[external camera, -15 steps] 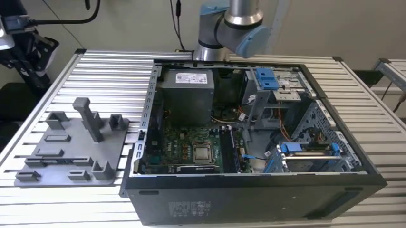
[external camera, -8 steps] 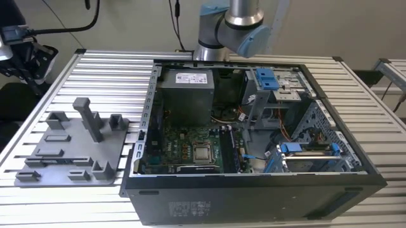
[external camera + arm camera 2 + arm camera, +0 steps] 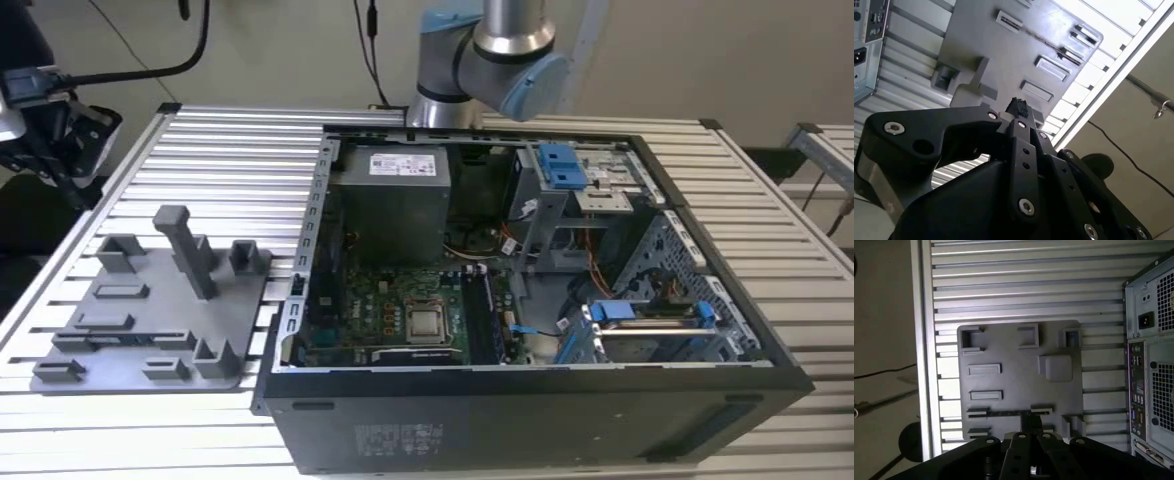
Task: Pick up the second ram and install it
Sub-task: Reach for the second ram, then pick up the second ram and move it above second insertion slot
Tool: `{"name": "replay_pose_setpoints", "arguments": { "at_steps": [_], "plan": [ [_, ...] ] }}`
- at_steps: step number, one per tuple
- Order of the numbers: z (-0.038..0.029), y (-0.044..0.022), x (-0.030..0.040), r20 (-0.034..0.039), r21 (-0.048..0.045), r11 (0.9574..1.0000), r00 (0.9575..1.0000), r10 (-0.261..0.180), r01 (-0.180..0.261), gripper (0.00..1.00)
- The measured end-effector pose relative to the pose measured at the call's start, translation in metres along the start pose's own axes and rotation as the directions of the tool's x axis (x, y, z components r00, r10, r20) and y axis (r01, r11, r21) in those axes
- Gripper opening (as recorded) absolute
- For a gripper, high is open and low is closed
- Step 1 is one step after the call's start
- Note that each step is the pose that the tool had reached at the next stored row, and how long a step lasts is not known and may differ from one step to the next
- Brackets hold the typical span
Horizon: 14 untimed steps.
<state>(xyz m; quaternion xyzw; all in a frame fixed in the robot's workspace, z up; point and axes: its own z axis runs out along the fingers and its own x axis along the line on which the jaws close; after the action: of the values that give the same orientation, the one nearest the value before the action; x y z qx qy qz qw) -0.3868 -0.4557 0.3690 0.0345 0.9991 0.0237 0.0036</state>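
Approach to the pick, I judge: the tool [image 3: 1031,424], fingers seemingly together and empty, hangs above the grey fixture plate [image 3: 1014,350] near what looks like the second ram [image 3: 1004,413], edge-on in its slot; grasping calls for opening first.

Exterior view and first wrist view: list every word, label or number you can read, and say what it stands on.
White label on the power supply: print too small to read.
Pale print on the case's near panel: too blurred to read.
Markings on the case's rear panel: too small to read.
Nothing can be quoted.
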Motion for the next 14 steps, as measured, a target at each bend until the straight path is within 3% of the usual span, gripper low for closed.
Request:
{"name": "replay_pose_setpoints", "arguments": {
  "at_steps": [14],
  "plan": [
    [0.0004,-0.0001,0.0,0.0004,-0.0001,1.0,1.0,0.0,0.0,0.11]
  ]
}}
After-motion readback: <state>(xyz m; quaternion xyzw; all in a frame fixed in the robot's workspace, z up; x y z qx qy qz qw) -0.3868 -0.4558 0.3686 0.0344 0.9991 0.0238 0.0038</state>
